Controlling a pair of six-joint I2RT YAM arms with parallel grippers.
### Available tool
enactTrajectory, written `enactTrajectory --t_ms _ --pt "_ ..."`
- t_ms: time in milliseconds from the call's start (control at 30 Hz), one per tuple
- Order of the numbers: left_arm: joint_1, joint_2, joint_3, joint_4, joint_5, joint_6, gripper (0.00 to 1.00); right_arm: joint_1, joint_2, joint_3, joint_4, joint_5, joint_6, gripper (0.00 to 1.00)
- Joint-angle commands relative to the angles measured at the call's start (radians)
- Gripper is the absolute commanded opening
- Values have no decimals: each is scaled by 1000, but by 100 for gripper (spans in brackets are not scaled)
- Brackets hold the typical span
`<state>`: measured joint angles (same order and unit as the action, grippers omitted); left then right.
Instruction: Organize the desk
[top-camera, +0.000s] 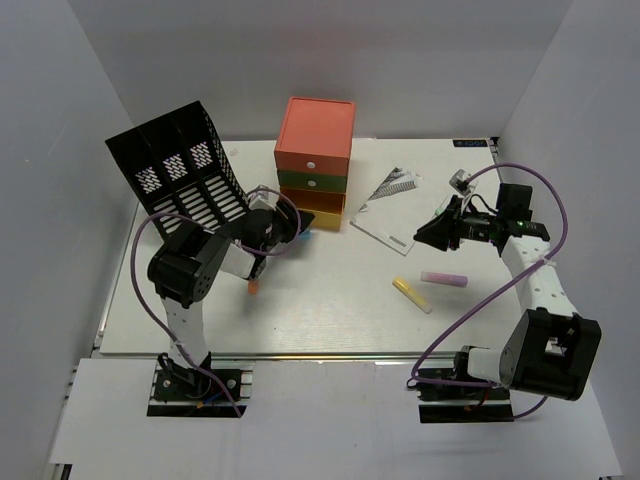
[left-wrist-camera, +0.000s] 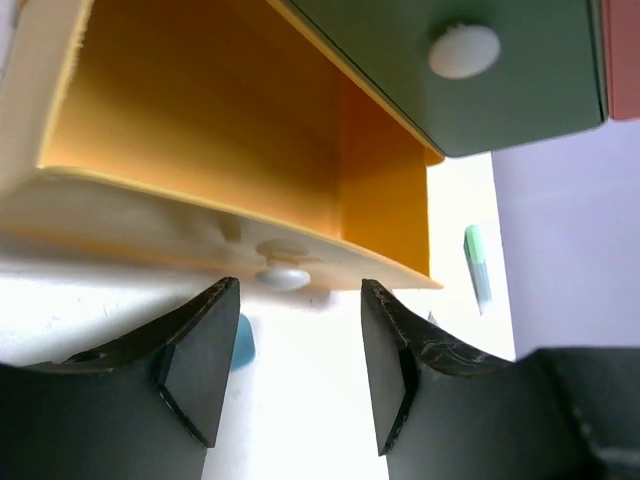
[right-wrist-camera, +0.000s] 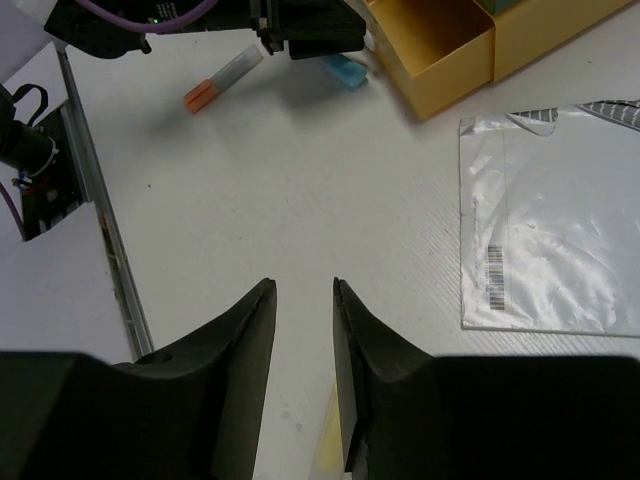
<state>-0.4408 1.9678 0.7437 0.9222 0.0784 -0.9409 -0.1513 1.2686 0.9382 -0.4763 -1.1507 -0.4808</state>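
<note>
One drawer unit (top-camera: 314, 160), one rack (top-camera: 180, 170), one notebook (top-camera: 390, 205) and at least three markers (top-camera: 411, 294) (top-camera: 444, 278) (top-camera: 253, 288) are sitting on the surface (top-camera: 330, 320). Left fingers (left-wrist-camera: 200, 350) and right fingers (right-wrist-camera: 240, 350) are hanging part-open, holding nothing.

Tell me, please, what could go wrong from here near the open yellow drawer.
The left hand stands open close to the small white knob of the open yellow plastic drawer; a push could shift the whole orange-topped drawer unit. A small blue object lies below that hand and could be knocked away.
</note>
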Motion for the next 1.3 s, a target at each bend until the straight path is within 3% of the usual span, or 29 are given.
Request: enactTrajectory --t_ms 0,233,333,367,400,433,500,567,733,867,1067,1267 --pt "-3 -98 9 -91 34 54 62 -11 11 10 -22 0 -24 36" --pt "-3 -222 13 -321 57 189 61 -7 21 11 -22 14 -30 36" --pt "-3 -293 13 -434 52 302 54 -8 23 10 -24 19 -31 36" --pt "-3 -306 19 -465 49 338 50 -8 20 10 -22 22 -31 36" --pt "-3 -320 25 -517 52 378 31 -8 20 10 -24 22 -33 36" --pt "-3 -337 35 -551 60 478 20 -8 18 10 -25 22 -36 36" --pt "-3 -343 92 -679 72 630 8 -8 17 10 -25 25 -36 36" --pt "-3 -337 167 -816 81 726 9 -8 15 10 -25 25 -38 36" --pt "7 -212 383 -1144 175 1026 28 -8 15 10 -28 26 -42 36" --pt "7 -113 551 -1377 199 1223 35 -8 15 11 -28 25 -45 36" --pt "-3 -170 462 -1303 138 1387 41 -8 12 11 -30 25 -47 36" --pt "-3 -196 355 -1203 95 1432 44 -10 20 11 -31 23 -50 36"
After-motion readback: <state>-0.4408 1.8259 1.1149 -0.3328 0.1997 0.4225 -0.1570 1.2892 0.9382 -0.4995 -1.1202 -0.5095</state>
